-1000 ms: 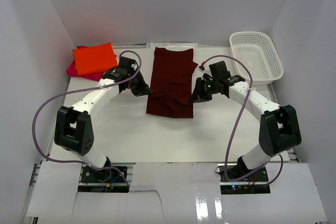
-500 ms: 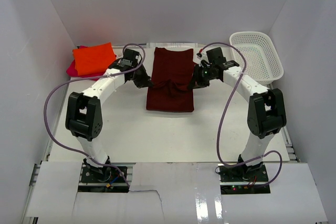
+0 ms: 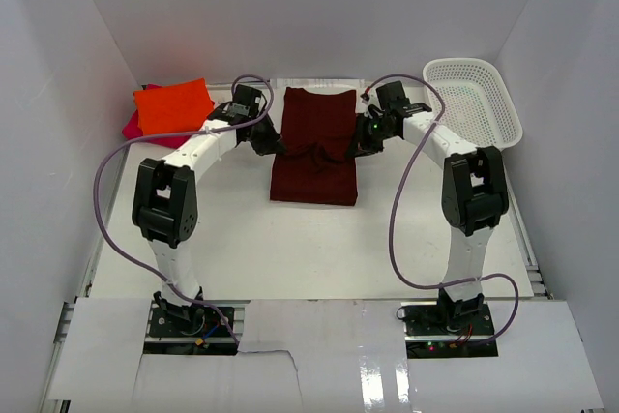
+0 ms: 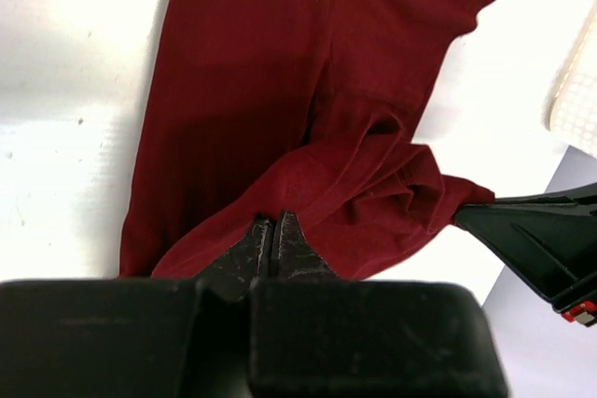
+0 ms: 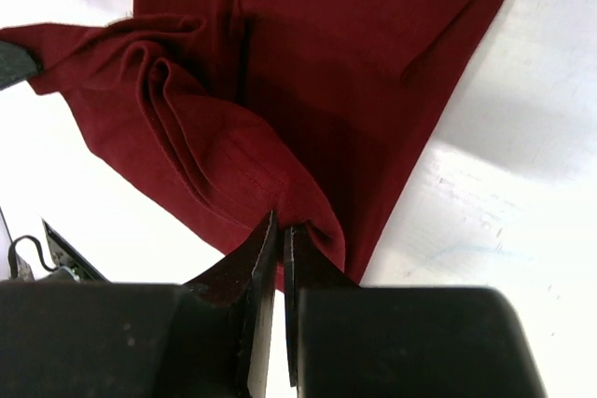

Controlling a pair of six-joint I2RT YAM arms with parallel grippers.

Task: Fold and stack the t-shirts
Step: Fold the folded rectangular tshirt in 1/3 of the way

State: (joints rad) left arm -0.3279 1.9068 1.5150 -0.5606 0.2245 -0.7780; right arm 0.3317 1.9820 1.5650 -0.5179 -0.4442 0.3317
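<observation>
- Overhead view: bright, even, diffuse light. White walls (image 3: 290, 7) and white counter (image 3: 242, 239) almost merge, shadows are faint and soft, and a glossy board (image 3: 387, 374) in front shows glare.
- Left wrist view: the counter left of the left claw (image 4: 272, 226) is overexposed to plain white. The claw's black housing is a blurred mass. The maroon t-shirt (image 4: 280, 72) ahead is sharp.
- Right wrist view: a soft grey shadow lies on the counter ahead and right of the right claw (image 5: 280, 230). Deep folds look nearly black.

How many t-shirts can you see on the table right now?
3. The maroon shirt lies mid-table, gripped by the left hand and right hand. The orange shirt sits folded far left, atop the magenta shirt, only its edge showing. Others could hide beneath.
</observation>
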